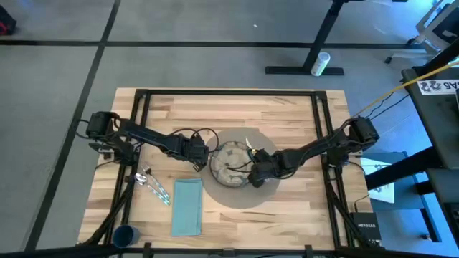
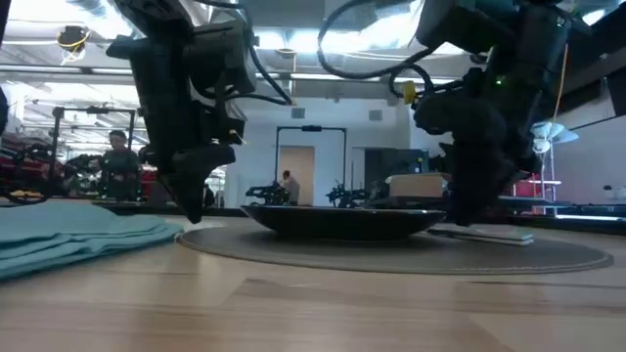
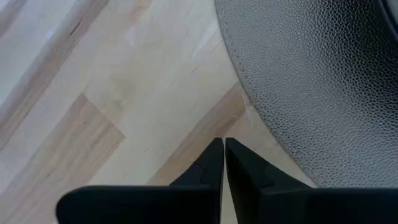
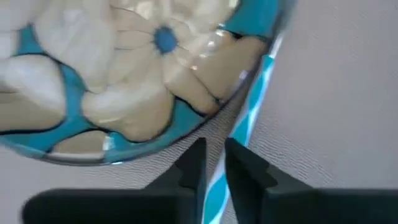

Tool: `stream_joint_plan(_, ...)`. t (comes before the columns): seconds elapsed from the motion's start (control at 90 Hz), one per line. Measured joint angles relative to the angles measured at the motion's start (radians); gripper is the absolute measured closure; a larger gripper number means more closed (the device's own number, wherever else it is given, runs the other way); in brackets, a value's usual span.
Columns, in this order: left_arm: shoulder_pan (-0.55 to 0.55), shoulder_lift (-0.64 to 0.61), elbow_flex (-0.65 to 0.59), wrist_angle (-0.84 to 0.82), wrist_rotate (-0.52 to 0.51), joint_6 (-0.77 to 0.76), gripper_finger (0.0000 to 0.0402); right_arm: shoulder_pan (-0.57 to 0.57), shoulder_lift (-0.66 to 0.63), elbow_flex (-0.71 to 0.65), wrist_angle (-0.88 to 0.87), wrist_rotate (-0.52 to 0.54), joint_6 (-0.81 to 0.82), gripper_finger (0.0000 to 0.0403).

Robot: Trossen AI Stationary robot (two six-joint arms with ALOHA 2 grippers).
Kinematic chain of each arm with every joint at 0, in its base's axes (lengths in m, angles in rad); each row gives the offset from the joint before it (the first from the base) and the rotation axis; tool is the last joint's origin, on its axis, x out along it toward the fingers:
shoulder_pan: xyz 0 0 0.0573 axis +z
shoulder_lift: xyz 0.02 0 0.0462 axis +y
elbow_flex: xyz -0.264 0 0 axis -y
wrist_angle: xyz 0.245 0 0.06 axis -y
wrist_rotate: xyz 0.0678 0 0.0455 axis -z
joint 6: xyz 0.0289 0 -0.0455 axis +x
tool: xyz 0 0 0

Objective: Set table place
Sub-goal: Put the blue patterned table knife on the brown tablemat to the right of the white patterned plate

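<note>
High view: "NETGEAR" box (image 1: 366,227) by table (image 1: 287,115); left claw (image 3: 224,149) together, right claw (image 4: 212,163) over utensil (image 4: 249,118).

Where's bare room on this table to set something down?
Bare: light wooden table right of the round grey placemat, and its far strip. Crowded: left side, with folded teal napkin, cutlery, left gripper; right gripper by the plate.

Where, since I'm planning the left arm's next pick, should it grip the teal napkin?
Probably the short end of the napkin nearest the left gripper, from straight above: it lies flat on the table, so only an edge or corner offers a pinch. The right gripper is over a teal-handled utensil beside the plate.
</note>
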Motion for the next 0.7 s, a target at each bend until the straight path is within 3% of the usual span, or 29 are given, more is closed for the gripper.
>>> stream_joint_plan(0.144,0.0,0.0,0.0,0.0,0.0,0.0,0.0402,0.0,0.0,0.0,-0.005,-0.01,-0.031,0.0287)
stream_joint_plan(0.267,0.0,0.0,0.0,0.0,0.0,0.0,0.0402,0.0,0.0,0.0,-0.037,0.001,-0.033,0.0276)
stream_joint_plan(0.489,0.0,0.0,0.0,0.0,0.0,0.0,0.0402,0.0,0.007,0.001,-0.033,0.024,-0.036,0.0291)
stream_joint_plan(0.7,0.0,0.0,0.0,-0.001,0.0,0.0,0.0402,0.0,0.021,0.002,-0.052,0.009,-0.018,0.0337)
